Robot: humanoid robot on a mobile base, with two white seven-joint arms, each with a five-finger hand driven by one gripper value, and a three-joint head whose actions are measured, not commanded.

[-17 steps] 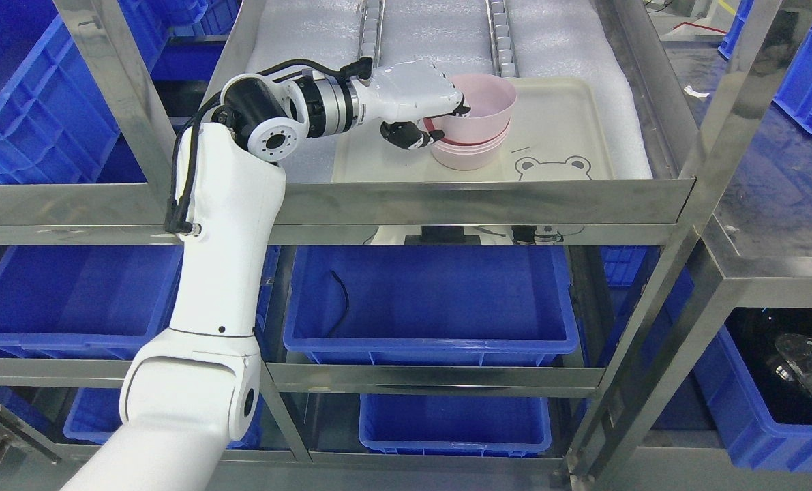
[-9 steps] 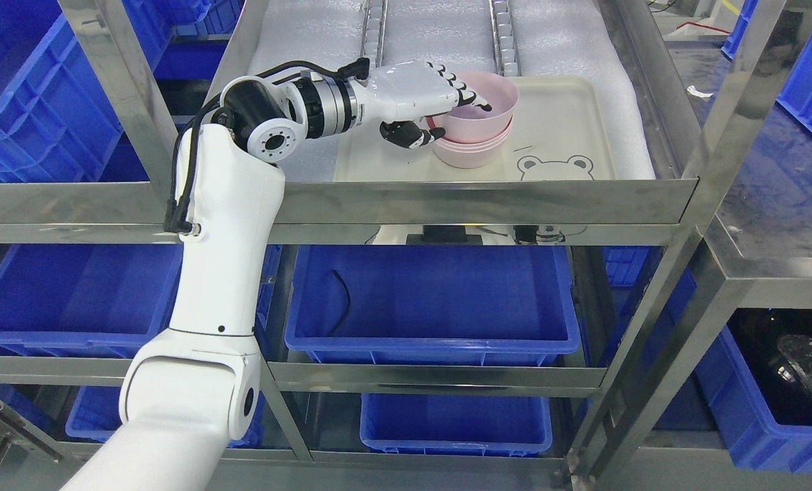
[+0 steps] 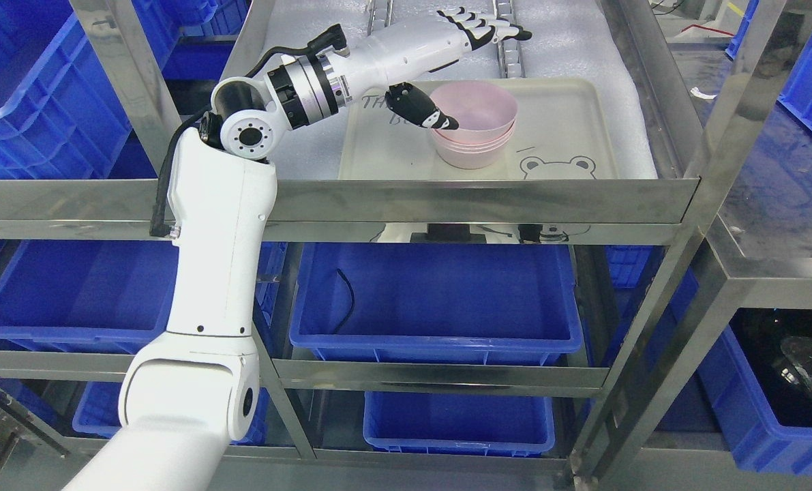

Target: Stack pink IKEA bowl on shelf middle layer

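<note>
Pink bowl (image 3: 477,112) nested on stack, left hand (image 3: 446,48) just above, fingers spread, empty

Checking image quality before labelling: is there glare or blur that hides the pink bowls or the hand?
Head view: sharp throughout; the stacked pink plastic bowls and the open left hand read clearly. The stainless steel shelf rail shows bright streaky reflections, mirroring the cream bear-print tray, hiding nothing.

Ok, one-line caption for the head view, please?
Left hand open above the stacked pink bowls resting on the cream tray on the steel shelf.
</note>
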